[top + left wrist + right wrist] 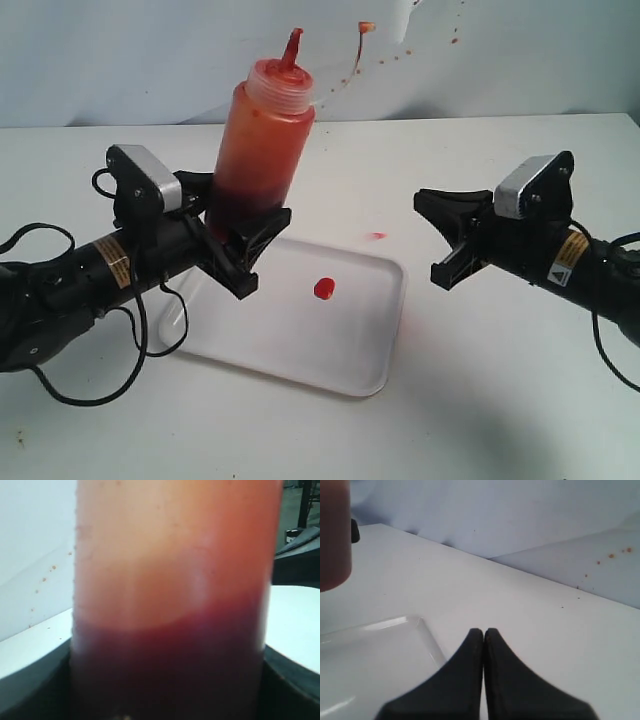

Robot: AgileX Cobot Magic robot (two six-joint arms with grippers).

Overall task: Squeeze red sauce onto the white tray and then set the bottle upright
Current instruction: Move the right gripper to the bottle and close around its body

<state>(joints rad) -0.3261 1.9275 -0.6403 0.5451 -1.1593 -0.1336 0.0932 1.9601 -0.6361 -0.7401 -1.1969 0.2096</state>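
- left claw [243, 242] grips the bottle [262, 140] (its dark fill sits low).
- red sauce [324, 288] on the white tray [375, 352], between the claws.
- right claw [484, 633] pinched together, empty, beside the tray's edge.

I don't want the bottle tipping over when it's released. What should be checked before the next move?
1. Squeeze done: ok, red sauce lies as a round blob on the white tray.
2. Hold: ok, the left gripper clamps the bottle low down.
3. Bottle vertical: not ok, it leans slightly, nozzle up.
4. Base resting on something: not ok, the gripper holds it in the air.
5. Other arm clear: ok, the right gripper is shut, apart from the bottle.
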